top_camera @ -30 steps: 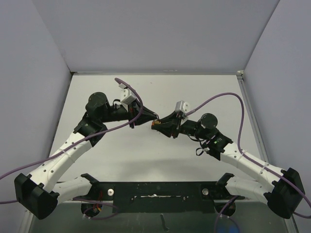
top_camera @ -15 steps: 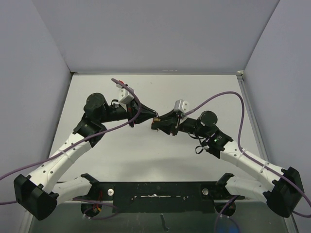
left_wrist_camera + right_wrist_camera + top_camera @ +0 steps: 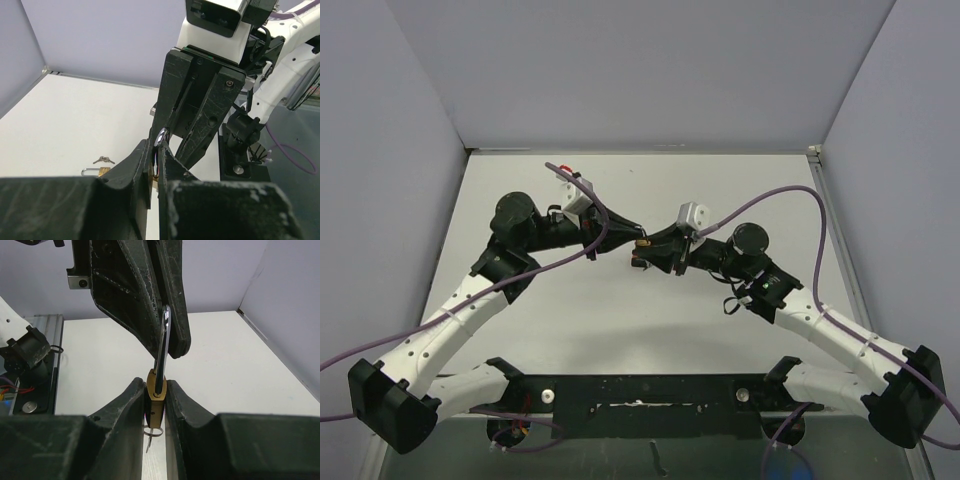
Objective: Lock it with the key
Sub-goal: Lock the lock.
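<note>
left gripper (image 3: pixel 156 150): pinched right down on the padlock's shackle, thin silver bar between its fingers

right gripper (image 3: pixel 155 387): narrow, clamped on the sides of the little brass padlock (image 3: pixel 156 407)

where it all is: up in the air over the middle of the worktop (image 3: pixel 620 340), arms nose to nose, with the shackle standing out of the top of the padlock as far as I can tell

biggest worry: the shackle slips round inside the fingers, since it's thin, smooth metal

next worry: if the right grip is soft, the padlock moves along with the shackle and nothing locks

also: if the two wrists are a bit off-axis, the shackle binds or bends

worst case: one grip lets go and the lot drops to the worktop
</note>
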